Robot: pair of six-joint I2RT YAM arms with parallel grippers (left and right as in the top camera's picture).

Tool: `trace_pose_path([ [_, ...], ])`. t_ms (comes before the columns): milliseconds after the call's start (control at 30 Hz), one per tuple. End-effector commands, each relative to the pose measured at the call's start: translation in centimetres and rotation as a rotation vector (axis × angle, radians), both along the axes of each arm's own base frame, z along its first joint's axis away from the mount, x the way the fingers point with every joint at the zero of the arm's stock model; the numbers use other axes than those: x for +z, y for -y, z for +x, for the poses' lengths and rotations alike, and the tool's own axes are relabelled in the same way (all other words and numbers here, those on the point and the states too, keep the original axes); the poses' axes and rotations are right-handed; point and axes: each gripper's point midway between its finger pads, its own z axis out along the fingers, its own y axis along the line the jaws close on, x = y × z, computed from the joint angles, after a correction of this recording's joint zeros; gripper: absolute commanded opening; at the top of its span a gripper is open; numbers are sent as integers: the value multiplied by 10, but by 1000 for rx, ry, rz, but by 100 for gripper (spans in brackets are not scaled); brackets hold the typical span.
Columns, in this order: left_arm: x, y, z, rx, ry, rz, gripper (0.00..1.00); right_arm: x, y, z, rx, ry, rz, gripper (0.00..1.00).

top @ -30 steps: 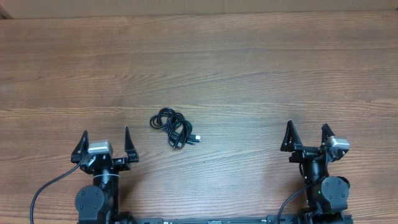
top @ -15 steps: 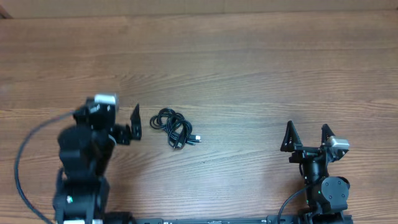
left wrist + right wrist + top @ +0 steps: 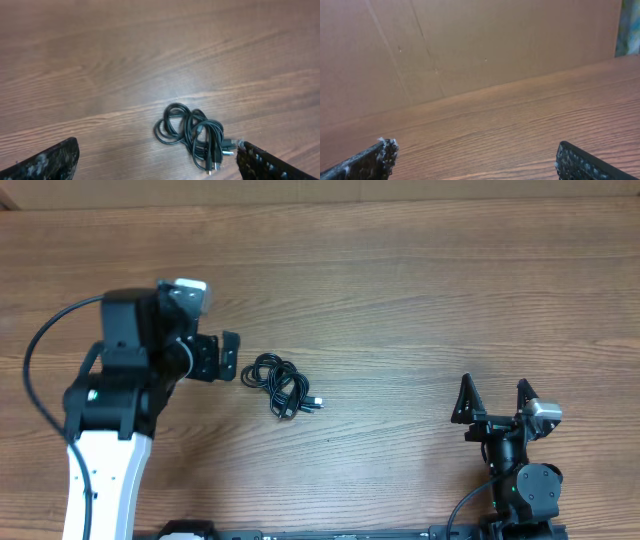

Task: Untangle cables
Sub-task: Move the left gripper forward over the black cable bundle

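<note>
Left gripper point(image 3: 218, 357) now sits forward off its parked spot, just beside the cables point(image 3: 282, 386), one tangled bundle on the table point(image 3: 420, 290), jaws wide and empty; right gripper point(image 3: 494, 398) stays parked, open too, so I'm on approach and next I need to pinch an outer loop.

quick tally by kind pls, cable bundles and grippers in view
tangled bundle of thin black cables: 1 (separate cords too knotted to count)
black two-finger grippers, both open and empty: 2 (left gripper, right gripper)
total: 3
</note>
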Motion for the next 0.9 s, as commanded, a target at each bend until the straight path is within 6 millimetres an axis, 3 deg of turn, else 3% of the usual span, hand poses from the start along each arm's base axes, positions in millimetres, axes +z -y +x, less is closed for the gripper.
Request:
trace_pose_path([
  [0, -5, 17, 5, -70, -47, 2, 100, -3, 1, 0, -2, 0, -1, 100],
  [167, -33, 20, 3, -74, -162, 3, 100, -3, 1, 0, -2, 0, -1, 100],
  [567, -75, 32, 18, -47, -312, -83, 100, -3, 1, 0, -2, 0, -1, 100],
  [733, -117, 10, 23, 234, -470, -73, 100, -3, 1, 0, -2, 0, -1, 100],
  [867, -141, 11, 23, 321, -553, -99, 100, -3, 1, 0, -2, 0, -1, 100],
])
